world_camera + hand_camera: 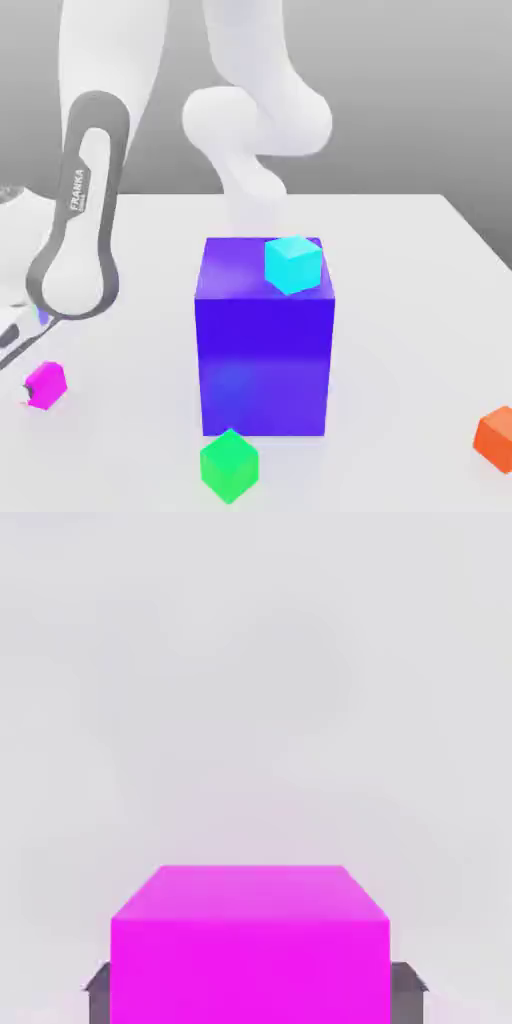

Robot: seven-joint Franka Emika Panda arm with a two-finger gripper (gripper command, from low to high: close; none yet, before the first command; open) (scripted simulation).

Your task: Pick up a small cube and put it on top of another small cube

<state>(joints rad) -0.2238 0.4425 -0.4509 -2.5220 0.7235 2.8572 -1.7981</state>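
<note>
Where the white table (420, 300) runs toward the exterior view's left edge, the magenta cube (45, 385) is seen resting on the surface. The hand (22, 345) is lowered to it at that edge, under the arm's grey-banded forearm. In the hand view the magenta cube (250, 942) is framed between two dark fingertips (98, 992), one pressed against each side face; the hand is closed narrow on the cube. No gap between the cube and the table can be made out.

The green cube (229, 465) is noted on the table near the front, just before the lower front edge of the big blue-purple block (265, 345), and well apart from the magenta cube, toward the exterior view's right of it. Whether green cube and block touch cannot be told.

A cyan cube (293, 264) is recorded on top of the blue-purple block, near its right front corner, turned slightly askew to the block's edges. An orange cube (495, 437) is set alone on the table at the exterior view's far right, partly cut by the frame edge.
</note>
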